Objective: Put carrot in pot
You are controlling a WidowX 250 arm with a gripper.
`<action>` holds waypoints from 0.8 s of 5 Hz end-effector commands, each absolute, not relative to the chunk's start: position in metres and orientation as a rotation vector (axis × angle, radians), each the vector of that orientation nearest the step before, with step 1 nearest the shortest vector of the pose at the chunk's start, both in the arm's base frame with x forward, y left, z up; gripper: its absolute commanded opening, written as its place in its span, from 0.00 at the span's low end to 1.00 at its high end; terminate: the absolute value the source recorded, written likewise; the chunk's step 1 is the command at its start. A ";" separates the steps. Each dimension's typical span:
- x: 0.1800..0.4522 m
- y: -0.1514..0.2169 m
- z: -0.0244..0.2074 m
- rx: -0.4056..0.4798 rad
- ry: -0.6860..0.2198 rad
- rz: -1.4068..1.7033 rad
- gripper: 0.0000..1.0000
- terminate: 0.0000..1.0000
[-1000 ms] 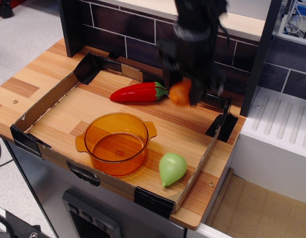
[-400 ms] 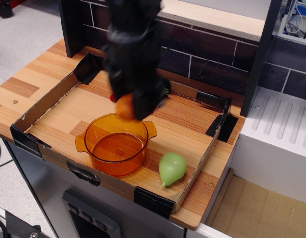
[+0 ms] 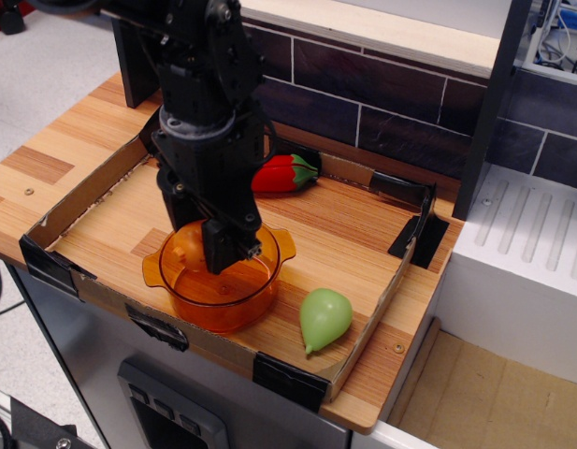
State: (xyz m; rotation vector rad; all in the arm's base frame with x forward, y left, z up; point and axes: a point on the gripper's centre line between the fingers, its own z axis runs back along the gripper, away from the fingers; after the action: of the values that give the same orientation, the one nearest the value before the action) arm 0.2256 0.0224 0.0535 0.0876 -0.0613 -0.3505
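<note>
The amber translucent pot (image 3: 266, 278) stands at the front of the cardboard tray (image 3: 83, 191). My black gripper (image 3: 202, 239) reaches down over the pot's mouth, with its fingertips at about rim height. An orange mass shows between the fingers; it is the carrot (image 3: 194, 241), mostly hidden by the fingers and blending with the pot's far wall. The gripper is shut on it. The arm hides the back left part of the pot.
A red pepper with a green stem (image 3: 284, 174) lies behind the pot, half hidden by the arm. A pale green pear (image 3: 324, 317) lies right of the pot near the tray's front wall. A dark tiled wall stands behind, and a white drainer (image 3: 526, 243) at the right.
My gripper has carried the carrot from the back right, over the pepper, leftward and forward, then down over the pot's mouth.
</note>
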 end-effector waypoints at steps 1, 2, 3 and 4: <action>0.227 0.027 0.070 0.101 -0.100 -0.359 1.00 0.00; 0.230 0.027 0.086 0.083 -0.124 -0.344 1.00 0.00; 0.238 0.024 0.117 0.067 -0.159 -0.298 1.00 0.00; 0.247 0.024 0.144 0.052 -0.173 -0.259 1.00 0.00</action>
State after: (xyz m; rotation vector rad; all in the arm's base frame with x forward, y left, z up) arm 0.2480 0.0178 0.1270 0.0426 -0.1312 -0.2645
